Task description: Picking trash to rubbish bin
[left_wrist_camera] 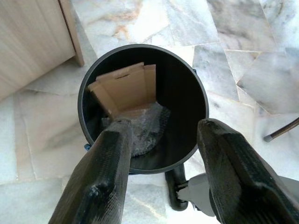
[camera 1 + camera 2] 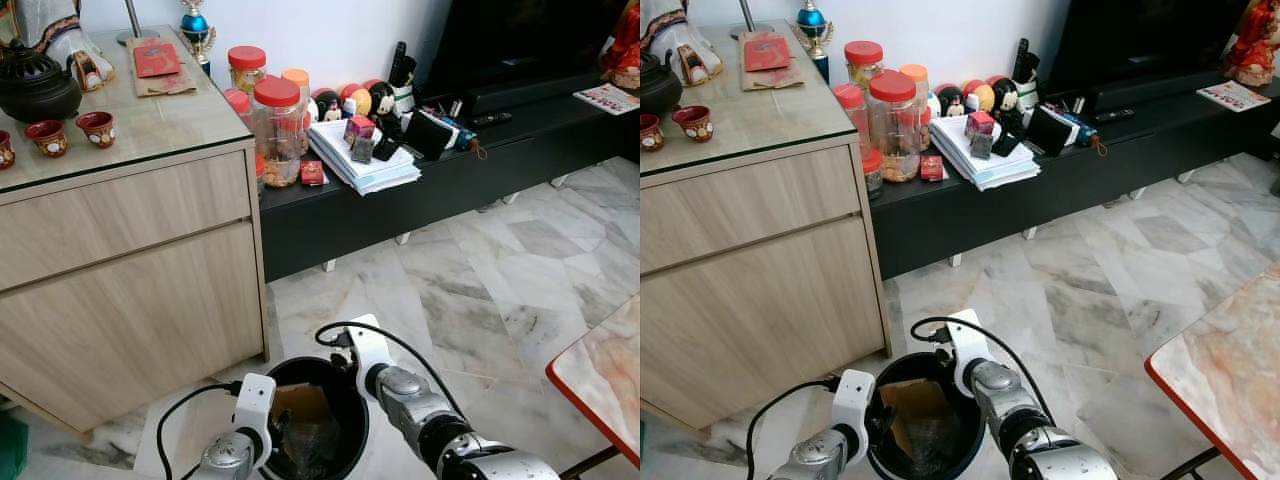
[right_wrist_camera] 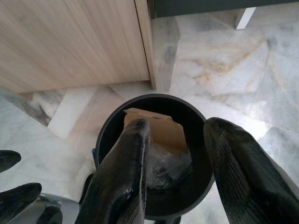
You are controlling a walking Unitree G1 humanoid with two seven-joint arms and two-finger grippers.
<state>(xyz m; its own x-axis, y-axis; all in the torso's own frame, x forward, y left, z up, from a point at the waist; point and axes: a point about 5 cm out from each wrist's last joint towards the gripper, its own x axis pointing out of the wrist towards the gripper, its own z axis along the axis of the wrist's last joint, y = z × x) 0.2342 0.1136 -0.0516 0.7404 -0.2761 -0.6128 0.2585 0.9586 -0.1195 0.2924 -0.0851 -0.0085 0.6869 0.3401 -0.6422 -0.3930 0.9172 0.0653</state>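
A black round rubbish bin (image 2: 312,362) stands on the marble floor just in front of me. Inside it a brown cardboard piece (image 1: 126,88) leans against the wall, with crumpled clear plastic wrap (image 1: 149,126) below it. My left gripper (image 1: 163,128) hovers over the bin's mouth, open, with nothing between its fingers. My right gripper (image 3: 177,123) hangs above the same opening from the other side, also open and empty. Through its fingers I see the cardboard (image 3: 163,130) and the bin rim (image 3: 154,96).
A light wooden cabinet (image 2: 130,280) with a teapot and cups rises close on the left of the bin. A low black TV console (image 2: 450,180) carrying jars and papers runs along the wall. A red-edged table corner (image 2: 600,380) juts in at the right.
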